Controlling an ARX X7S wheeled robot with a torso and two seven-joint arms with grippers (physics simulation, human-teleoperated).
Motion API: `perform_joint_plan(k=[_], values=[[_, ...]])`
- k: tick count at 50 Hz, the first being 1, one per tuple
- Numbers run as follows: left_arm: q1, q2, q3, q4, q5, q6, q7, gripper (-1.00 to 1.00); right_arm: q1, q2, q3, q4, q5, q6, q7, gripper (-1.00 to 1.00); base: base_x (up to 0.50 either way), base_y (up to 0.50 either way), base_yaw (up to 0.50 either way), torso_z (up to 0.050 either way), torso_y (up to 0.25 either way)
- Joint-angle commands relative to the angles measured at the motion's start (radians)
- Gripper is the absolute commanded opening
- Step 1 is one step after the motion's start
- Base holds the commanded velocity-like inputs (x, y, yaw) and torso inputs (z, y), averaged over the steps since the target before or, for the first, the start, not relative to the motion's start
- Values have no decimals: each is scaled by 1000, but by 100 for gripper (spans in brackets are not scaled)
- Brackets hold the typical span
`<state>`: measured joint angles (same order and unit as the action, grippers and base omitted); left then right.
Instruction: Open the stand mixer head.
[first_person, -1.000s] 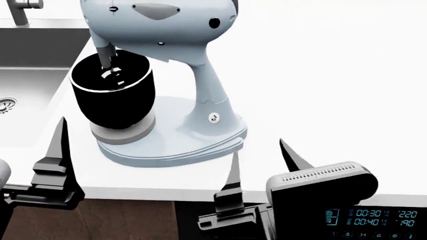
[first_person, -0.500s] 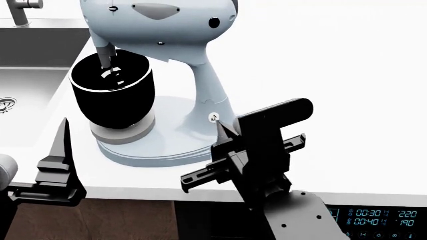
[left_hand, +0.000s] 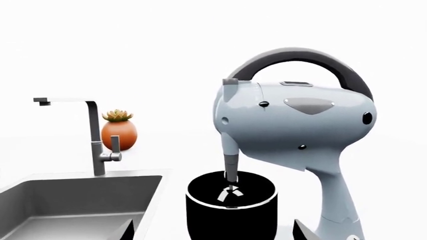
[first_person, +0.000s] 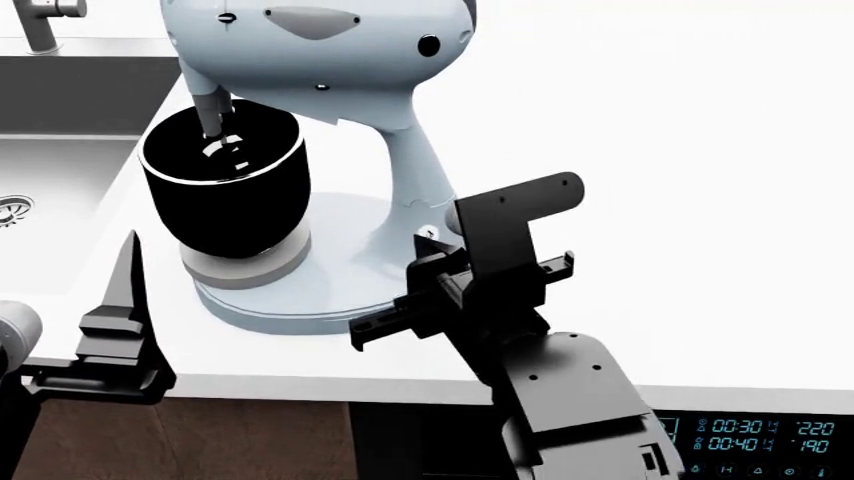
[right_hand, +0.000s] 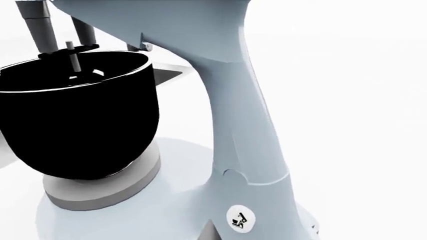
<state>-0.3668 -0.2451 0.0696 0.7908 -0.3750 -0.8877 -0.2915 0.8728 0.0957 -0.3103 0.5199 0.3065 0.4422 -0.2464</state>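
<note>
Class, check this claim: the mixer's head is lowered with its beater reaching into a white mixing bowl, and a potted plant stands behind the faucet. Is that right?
One detail is wrong: the mixing bowl is black, not white, as the left wrist view shows. The rest holds: the stand mixer head is lowered with its beater reaching into the bowl, and the potted plant stands behind the faucet.

Bearing the load: a white countertop (first_person: 694, 150), stretching wide and bare to the right in the head view. Sitting directly on it, the mixer's flat pale blue base (first_person: 340, 290), with the black mixing bowl (first_person: 227, 190) resting on a grey ring atop that base. Sinking into the counter at the left, a grey sink (left_hand: 73, 205). Standing behind the sink, a faucet (left_hand: 97, 137) and, near it, an orange pot with a succulent (left_hand: 119, 131).
</note>
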Motion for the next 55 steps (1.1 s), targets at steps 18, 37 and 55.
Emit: perform_joint_plan(k=[18,37,55], values=[[-6,-10,-11,27,-27,-14,-18,100,177,-71,-48,515,-44,-255,-25,-100,4,0,1,0,0],[4,-20,12,21,-22,4,-26,100,-652,344,87,-1183,207,100,319,-100,12,3,9,0,0],[55,-35,-34,174,-97,-103,-67,100,-695,363,-25,-1157,-42,-44,365,-100,0,0,0,0,0]])
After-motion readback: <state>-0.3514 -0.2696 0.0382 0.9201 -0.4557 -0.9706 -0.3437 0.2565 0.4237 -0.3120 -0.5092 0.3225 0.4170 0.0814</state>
